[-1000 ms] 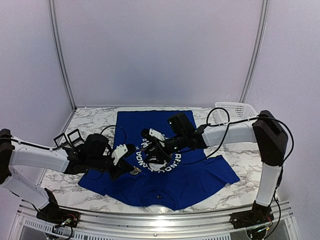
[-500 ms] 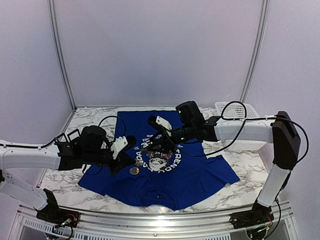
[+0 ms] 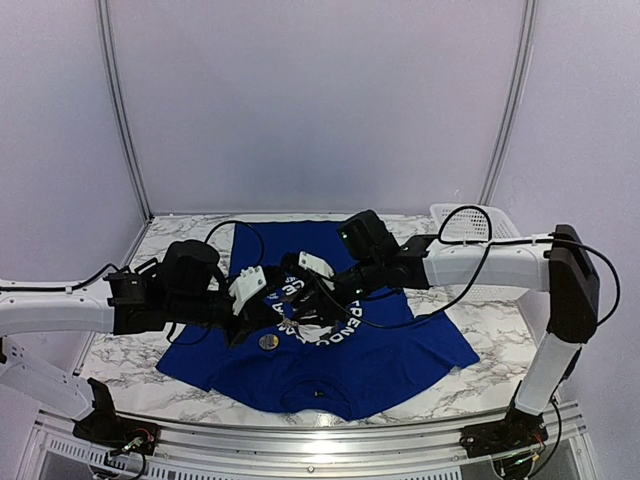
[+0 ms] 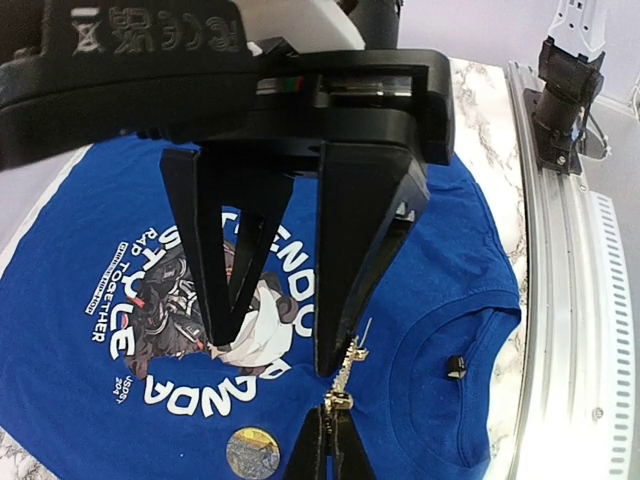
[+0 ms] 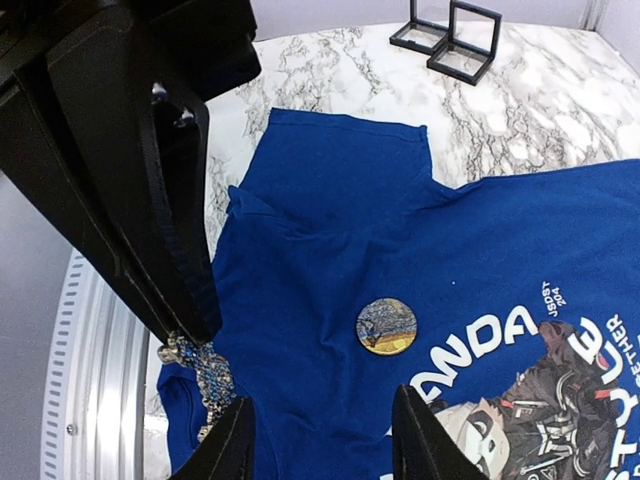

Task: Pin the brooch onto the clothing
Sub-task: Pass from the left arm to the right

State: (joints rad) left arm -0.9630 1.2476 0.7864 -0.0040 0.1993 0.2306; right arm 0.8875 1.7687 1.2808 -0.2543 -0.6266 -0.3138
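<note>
My left hand (image 4: 328,432) is clamped on the small gold, glittery brooch (image 4: 337,402), holding it over the royal-blue short-sleeved T-shirt (image 3: 400,350) with the round panda print, which is spread on the marbled white worktop (image 3: 130,370). In the left wrist view the brooch sits at bottom centre, between the panda ring and the collar. Its thin pin (image 4: 362,335) runs up and to the right.

My right hand (image 5: 320,405) has its jaws apart with nothing between them. In the right wrist view the brooch lies at lower left, outside that gap and beyond the left-side finger. I judge the right hand must shift toward lower left to take the pin.

A round gold-rimmed badge (image 5: 386,326) lies on the shirt near the lettering, apart from both hands.
</note>
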